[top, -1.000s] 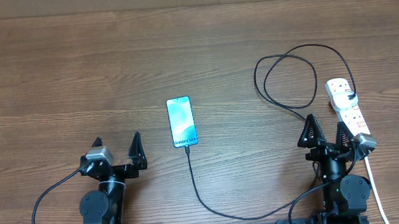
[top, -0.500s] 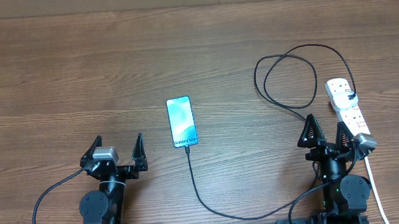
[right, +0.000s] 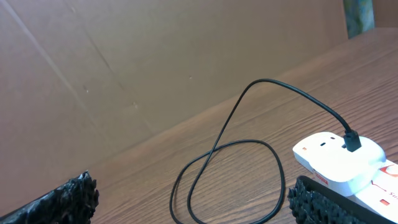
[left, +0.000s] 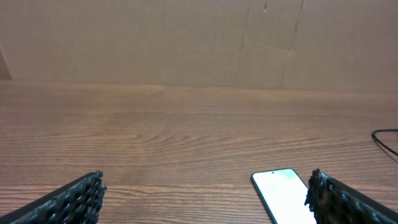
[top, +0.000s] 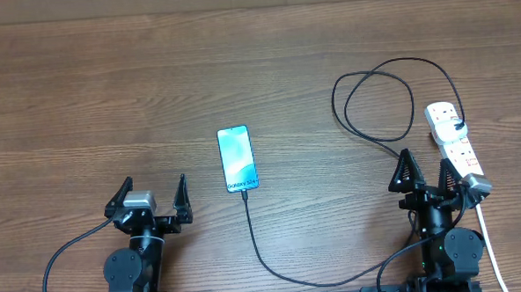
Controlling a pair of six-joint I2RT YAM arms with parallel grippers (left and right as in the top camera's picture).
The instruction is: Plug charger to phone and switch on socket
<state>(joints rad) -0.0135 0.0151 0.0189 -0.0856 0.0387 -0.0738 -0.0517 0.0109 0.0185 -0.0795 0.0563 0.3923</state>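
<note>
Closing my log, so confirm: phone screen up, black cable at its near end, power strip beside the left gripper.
Wrong side: the overhead view shows the power strip beside the right gripper. The phone and black cable are as stated.

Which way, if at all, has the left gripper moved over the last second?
Yes: the left gripper turned slightly right, toward the phone.

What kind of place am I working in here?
Likely a lab test bench: bare wooden table, plain cardboard backdrop, and only a phone, charger cable and power strip laid out.
</note>
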